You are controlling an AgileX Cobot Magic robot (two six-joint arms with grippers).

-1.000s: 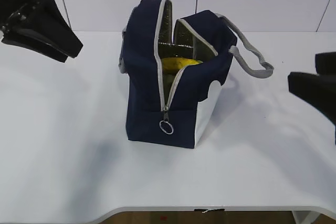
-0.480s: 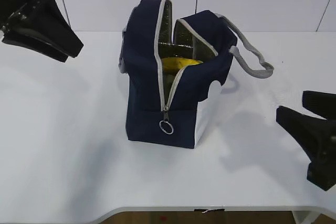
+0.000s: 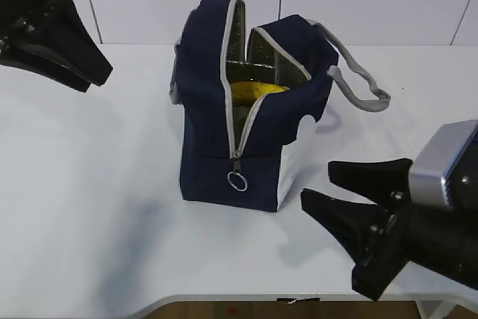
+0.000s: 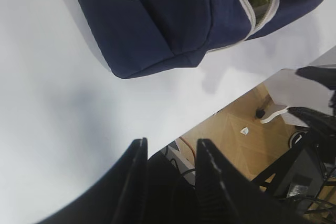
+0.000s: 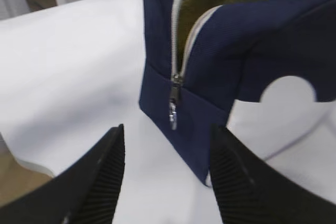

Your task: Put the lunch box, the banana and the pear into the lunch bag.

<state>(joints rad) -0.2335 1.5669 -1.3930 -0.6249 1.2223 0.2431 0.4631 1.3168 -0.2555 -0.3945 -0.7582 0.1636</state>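
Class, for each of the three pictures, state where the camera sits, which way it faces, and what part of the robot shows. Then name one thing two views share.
Exterior: in front of the table, angled down at the lunch bag; both grippers show, left gripper, right gripper.
Left wrist: on the left arm, looking past its fingers at the bag's side and the table edge.
Right wrist: on the right arm, facing the bag's zipper between its open fingers.
Shared: the zipper pull, in exterior and right wrist views.

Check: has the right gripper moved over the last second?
Yes. The right gripper has come in from the right edge, leftward and lower in the exterior view, toward the lunch bag, which has stayed put. Jaws open, empty.
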